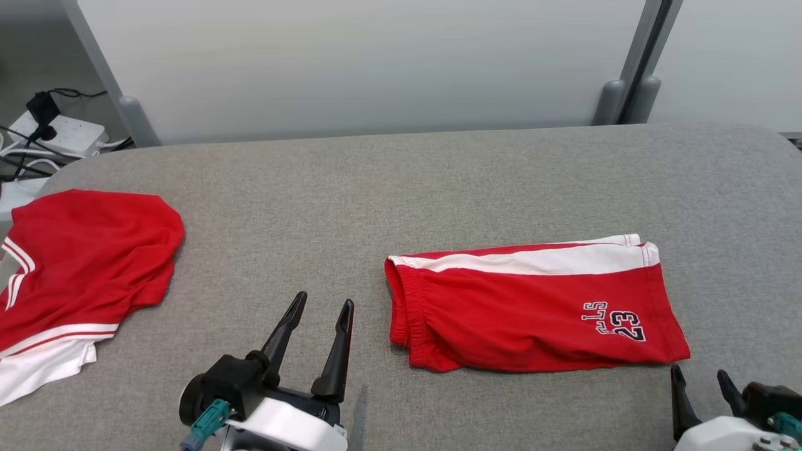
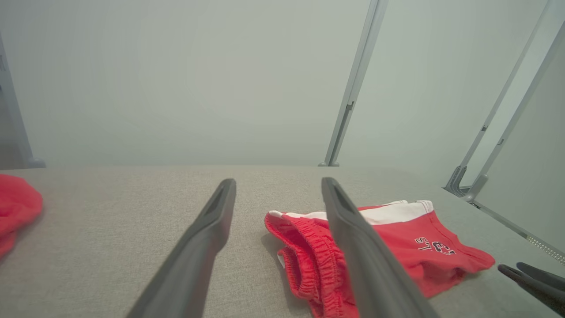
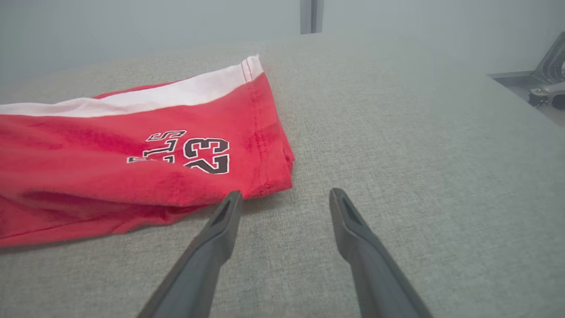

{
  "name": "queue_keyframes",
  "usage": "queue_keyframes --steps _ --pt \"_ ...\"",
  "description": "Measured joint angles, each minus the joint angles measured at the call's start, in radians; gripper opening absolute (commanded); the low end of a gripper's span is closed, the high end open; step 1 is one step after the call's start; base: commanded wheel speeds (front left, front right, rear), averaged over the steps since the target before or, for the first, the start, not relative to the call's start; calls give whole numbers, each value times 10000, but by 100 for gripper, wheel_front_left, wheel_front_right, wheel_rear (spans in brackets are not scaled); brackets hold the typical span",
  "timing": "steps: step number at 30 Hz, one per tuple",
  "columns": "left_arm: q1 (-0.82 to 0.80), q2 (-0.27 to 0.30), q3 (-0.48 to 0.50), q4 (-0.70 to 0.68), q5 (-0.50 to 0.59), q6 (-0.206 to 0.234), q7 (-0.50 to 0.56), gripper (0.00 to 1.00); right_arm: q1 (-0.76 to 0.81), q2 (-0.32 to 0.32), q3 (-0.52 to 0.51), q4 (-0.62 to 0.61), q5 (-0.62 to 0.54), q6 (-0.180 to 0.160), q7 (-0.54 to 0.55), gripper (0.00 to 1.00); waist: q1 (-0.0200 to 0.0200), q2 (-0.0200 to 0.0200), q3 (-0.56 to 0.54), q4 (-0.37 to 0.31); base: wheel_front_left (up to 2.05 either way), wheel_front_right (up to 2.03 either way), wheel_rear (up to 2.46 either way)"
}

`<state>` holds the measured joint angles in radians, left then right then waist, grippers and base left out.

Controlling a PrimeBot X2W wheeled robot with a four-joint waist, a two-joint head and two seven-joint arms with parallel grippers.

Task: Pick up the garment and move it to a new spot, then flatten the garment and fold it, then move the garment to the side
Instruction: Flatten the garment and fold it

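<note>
Left end effector [image 1: 324,300] and right end effector [image 1: 699,373] stand wide open, empty. Between them, at four o'clock on the surface [image 1: 438,188], lie folded red shorts [image 1: 520,313]: soft, light, floppy. I'd pinch waistband [image 1: 404,307] and hem [image 1: 667,300].

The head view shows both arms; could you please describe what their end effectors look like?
The left end effector and right end effector match: two long, tapering black fingers on a black base, joined to a glossy white wrist housing. A teal connector plugs in beside each wrist.
</note>
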<state>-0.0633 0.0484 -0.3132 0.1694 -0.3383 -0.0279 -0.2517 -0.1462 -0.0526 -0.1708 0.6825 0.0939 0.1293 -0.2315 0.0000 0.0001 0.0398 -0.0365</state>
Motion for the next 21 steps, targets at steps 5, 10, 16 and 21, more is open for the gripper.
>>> queue_keyframes --steps 5,10,16,21 --pt "265 0 52 -35 2 15 0 100 717 136 -157 -905 40 0 416 100 0 0 -183 -130 0 0 0" --pt "355 2 52 -25 2 13 0 100 989 144 -98 -1434 330 0 692 100 0 0 -305 -173 0 0 0" --pt "355 2 29 -17 17 -21 0 100 1163 146 -153 -1858 1030 0 798 100 0 0 -304 -85 0 0 0" --pt "355 4 -29 -19 35 -21 0 100 1099 151 -111 -1703 2895 0 993 100 0 0 -224 13 0 0 0"
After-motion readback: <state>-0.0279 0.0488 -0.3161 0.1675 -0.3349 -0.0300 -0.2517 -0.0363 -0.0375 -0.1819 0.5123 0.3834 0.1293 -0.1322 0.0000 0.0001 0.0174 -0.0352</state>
